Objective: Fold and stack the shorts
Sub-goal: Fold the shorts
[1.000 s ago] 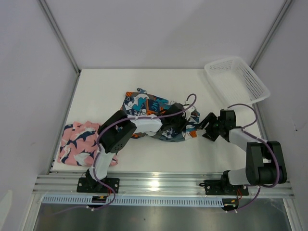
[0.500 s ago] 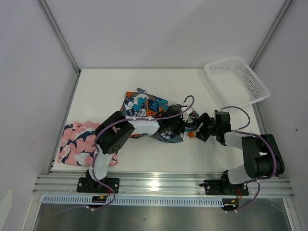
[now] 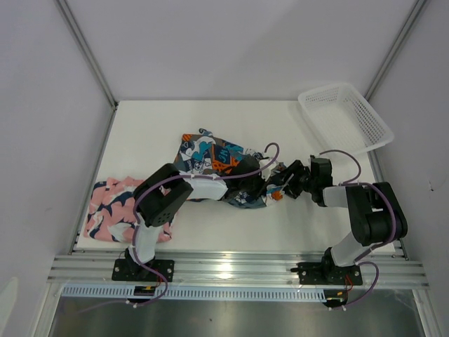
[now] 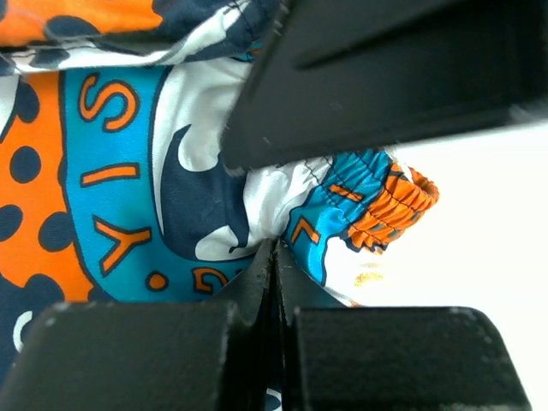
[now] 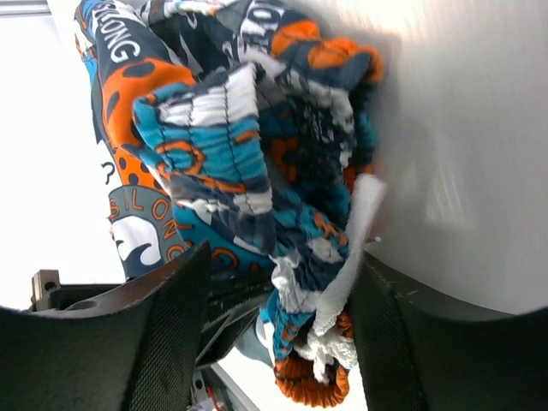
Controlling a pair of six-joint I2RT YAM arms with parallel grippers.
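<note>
Right gripper [image 5: 281, 282] jaws wide, astride bunched elastic edge of patterned shorts [image 5: 214, 145]; left gripper [image 4: 276, 265] pinched shut on same shorts, just beside; cloth judged light, limp, slippery; take gathered edge, not white cord [image 5: 347, 265].

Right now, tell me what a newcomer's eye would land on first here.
The bunched fabric shorts patterned in blue, teal, orange and white lie at mid-table, with the left gripper pinching them and the right gripper open around one end. Next come the pink fabric shorts at the near left edge.
</note>
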